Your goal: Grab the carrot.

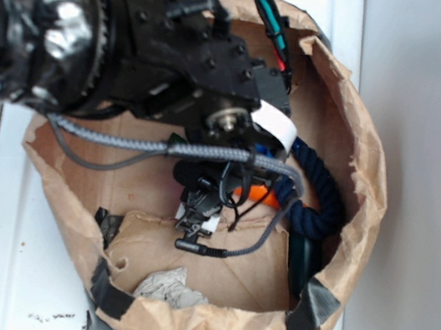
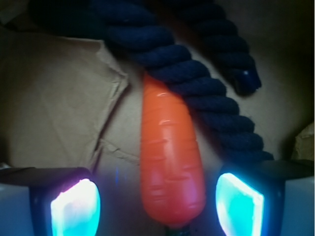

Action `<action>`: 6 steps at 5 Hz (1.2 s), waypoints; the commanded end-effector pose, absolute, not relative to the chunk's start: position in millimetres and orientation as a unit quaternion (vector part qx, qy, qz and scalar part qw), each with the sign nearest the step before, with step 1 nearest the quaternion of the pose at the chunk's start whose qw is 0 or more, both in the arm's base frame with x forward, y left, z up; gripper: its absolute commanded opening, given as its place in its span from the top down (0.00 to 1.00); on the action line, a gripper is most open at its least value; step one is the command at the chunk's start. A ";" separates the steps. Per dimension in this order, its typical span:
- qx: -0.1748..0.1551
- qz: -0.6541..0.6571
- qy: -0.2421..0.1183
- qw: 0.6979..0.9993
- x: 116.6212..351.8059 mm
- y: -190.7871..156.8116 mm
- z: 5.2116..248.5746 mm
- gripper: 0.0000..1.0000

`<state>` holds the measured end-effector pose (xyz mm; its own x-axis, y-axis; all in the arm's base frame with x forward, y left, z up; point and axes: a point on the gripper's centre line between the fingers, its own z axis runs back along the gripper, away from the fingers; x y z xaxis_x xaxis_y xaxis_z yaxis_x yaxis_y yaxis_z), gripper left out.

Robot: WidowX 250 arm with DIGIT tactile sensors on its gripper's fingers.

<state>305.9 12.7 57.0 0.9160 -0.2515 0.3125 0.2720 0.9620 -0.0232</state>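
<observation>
The glossy orange carrot (image 2: 169, 157) lies on the brown paper floor of the bag, thick end towards me, its dark green cap just showing at the bottom edge. Its narrow tip runs under the dark navy rope (image 2: 197, 78). My gripper (image 2: 157, 206) is open, its two glowing pads (image 2: 76, 209) standing on either side of the carrot's thick end with gaps on both sides. In the exterior view only a sliver of the carrot (image 1: 256, 194) shows beside the gripper (image 1: 199, 216), which reaches down into the bag.
A brown paper bag (image 1: 366, 206) with rolled, taped walls surrounds everything. The navy rope (image 1: 316, 198) curls along the right inner side. A crumpled grey wad (image 1: 170, 286) lies near the front wall. Cables (image 1: 123, 142) hang from the arm.
</observation>
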 end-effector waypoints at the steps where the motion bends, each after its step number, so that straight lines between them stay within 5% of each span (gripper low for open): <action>1: -0.022 -0.147 -0.166 0.975 313.3 -3.5 67.5 0.00; 4: -0.017 -0.165 -0.145 0.975 322.9 -13.6 56.0 0.00; 5: -0.028 -0.146 -0.149 0.978 324.8 -10.4 60.7 1.00; 6: -0.019 -0.136 -0.167 0.976 328.1 -8.4 62.0 1.00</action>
<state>321.4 -6.3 38.9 0.9250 -0.2631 0.2741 0.2757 0.9612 -0.0080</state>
